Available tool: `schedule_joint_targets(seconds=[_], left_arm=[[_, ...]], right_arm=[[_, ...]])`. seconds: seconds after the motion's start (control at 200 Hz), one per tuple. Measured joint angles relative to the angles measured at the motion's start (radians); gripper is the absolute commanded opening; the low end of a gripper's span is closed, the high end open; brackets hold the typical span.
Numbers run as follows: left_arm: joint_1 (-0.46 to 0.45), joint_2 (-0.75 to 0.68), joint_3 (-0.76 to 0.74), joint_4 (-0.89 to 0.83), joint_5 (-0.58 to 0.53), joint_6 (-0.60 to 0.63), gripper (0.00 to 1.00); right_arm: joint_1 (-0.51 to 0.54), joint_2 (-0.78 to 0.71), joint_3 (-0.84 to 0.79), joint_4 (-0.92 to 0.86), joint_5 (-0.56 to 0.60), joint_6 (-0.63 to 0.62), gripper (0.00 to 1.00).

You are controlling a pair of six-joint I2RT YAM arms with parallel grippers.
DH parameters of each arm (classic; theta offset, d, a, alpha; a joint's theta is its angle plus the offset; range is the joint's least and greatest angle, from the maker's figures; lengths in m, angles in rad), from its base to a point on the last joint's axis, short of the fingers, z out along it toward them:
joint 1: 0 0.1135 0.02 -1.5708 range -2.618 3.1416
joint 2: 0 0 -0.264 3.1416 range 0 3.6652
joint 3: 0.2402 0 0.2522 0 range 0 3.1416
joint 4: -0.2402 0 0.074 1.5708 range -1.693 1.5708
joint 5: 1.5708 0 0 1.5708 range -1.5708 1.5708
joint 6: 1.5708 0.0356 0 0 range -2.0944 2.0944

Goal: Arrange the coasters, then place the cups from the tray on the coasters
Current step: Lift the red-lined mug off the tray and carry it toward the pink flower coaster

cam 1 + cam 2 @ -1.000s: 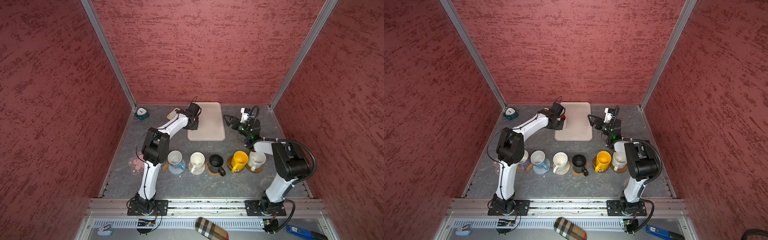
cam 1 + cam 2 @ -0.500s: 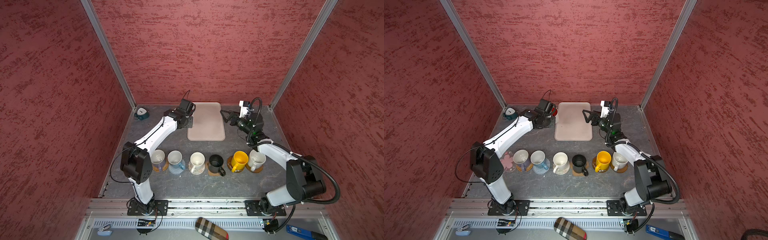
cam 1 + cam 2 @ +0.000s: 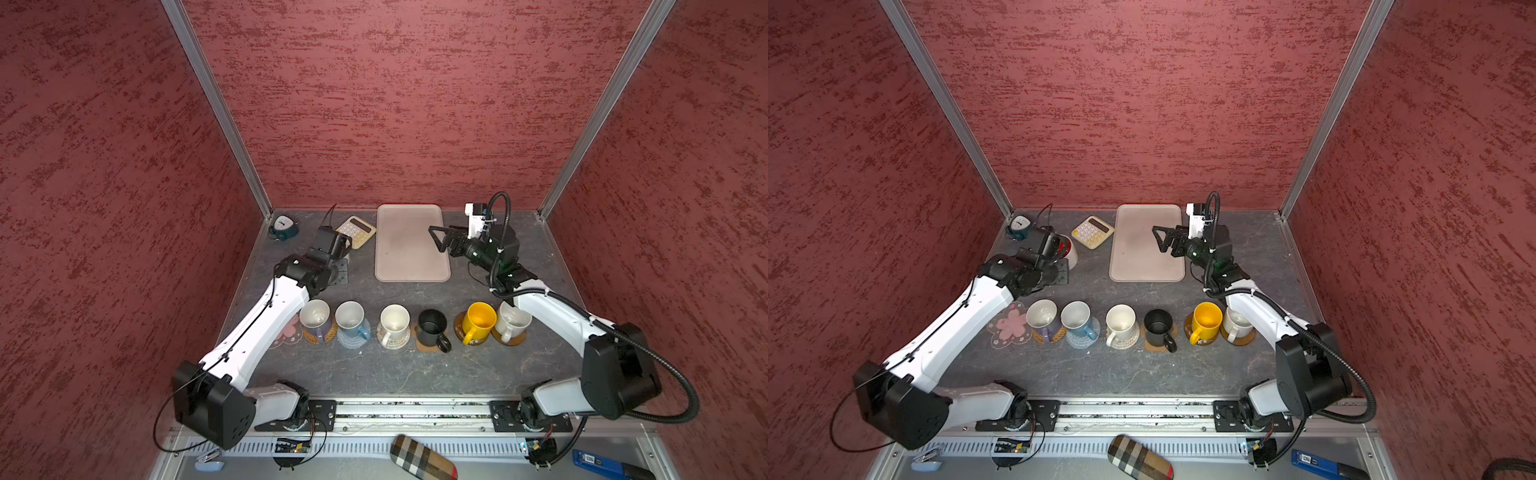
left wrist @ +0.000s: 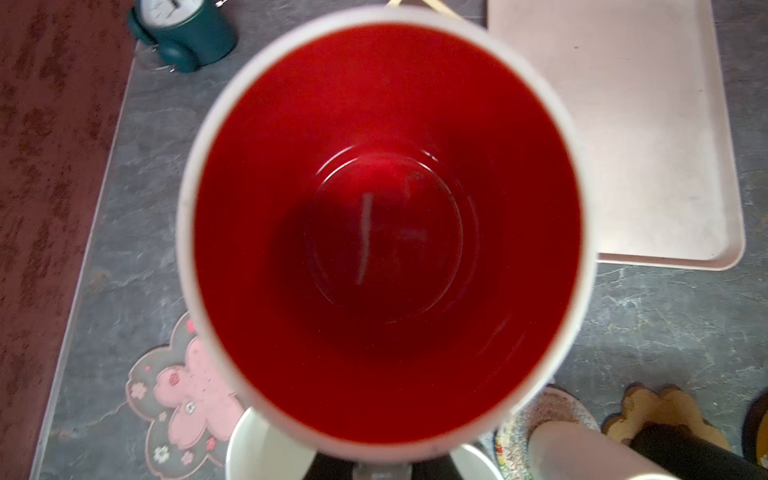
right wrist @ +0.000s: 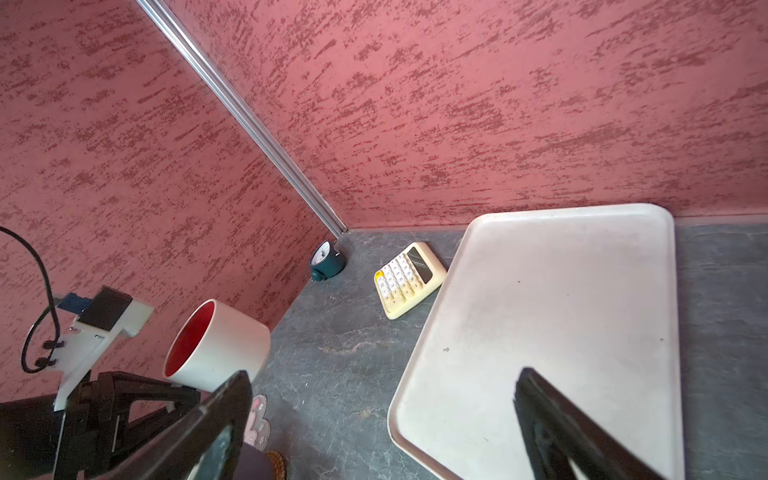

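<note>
There are seven cups (image 3: 1207, 322), six of them in a row and one red-lined cup (image 5: 220, 345) apart, seven coasters (image 3: 1011, 326), one tray (image 3: 1144, 249), one calculator (image 3: 1093, 232) and one small clock (image 3: 1018, 225) near the table's (image 3: 1142, 374) far left corner.

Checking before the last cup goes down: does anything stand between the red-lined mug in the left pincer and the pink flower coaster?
Nothing visible does. Only bare table shows between the red-lined mug and the pink flower coaster, itself uncovered at the row's left end. The lavender mug stands close beside it.
</note>
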Motion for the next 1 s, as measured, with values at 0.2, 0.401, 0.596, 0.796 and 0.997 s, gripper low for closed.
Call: schedule_joint_targets(seconds=[0.2,0.401,0.596,0.796,0.997], left_arm=[[0.124,-0.155,-0.096,-0.035,0.0,-0.01,0.0],[0.291,-0.254,-0.165,-0.061,0.004,-0.022,0.0],[0.412,-0.307,-0.245,-0.064,0.04,-0.044,0.0],[0.473,-0.314,-0.317,-0.059,0.055,-0.08,0.0],[0.479,-0.335,-0.352,-0.053,0.041,-0.143,0.0]], right_arm=[[0.016,0.001,0.01,-0.016,0.006,-0.015,0.99],[0.016,0.001,0.01,-0.02,0.01,-0.024,0.99],[0.016,0.001,0.009,-0.019,0.013,-0.025,0.99],[0.016,0.001,-0.012,-0.013,0.02,-0.032,0.99],[0.016,0.001,-0.023,-0.01,0.024,-0.032,0.99]])
